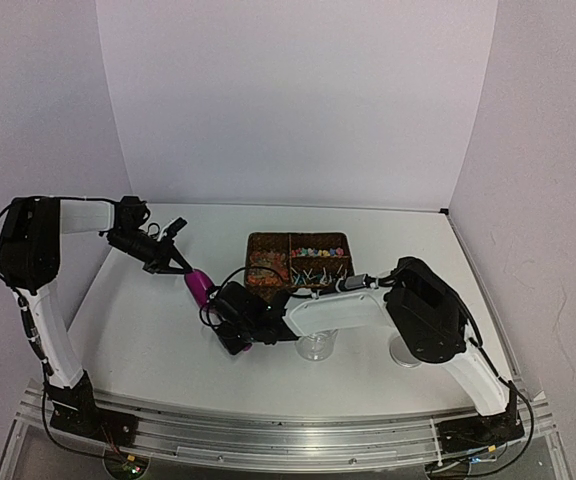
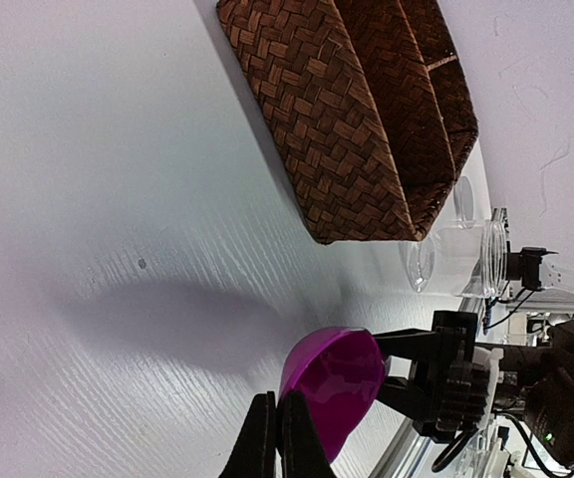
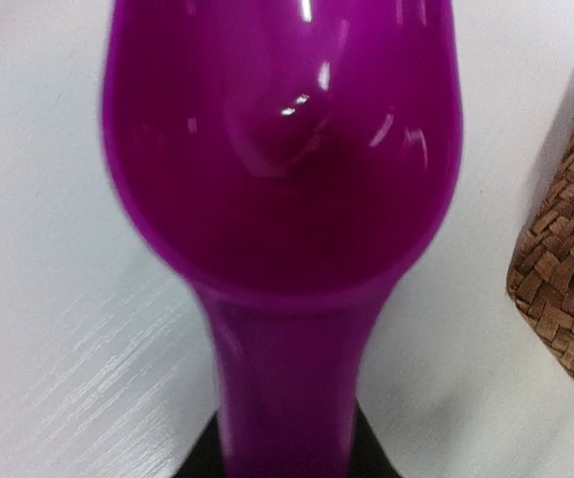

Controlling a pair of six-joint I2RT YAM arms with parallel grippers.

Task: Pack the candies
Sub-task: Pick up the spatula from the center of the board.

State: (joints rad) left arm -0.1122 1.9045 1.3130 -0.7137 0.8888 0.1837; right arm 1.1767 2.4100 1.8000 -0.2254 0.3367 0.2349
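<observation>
A magenta scoop hangs above the table between both arms. My left gripper is shut on the thin rim of its bowl, the fingertips pinched together there. My right gripper reaches in from the right. Its jaws close on the scoop's handle, a dark finger against each side at the bottom of the right wrist view. The bowl is empty. The candies lie in the far right compartment of the woven basket.
White-sticked lollipops fill the basket's near right compartment. A clear cup stands just under my right forearm, and another clear piece sits beside the right elbow. The basket's corner lies close to the scoop's right.
</observation>
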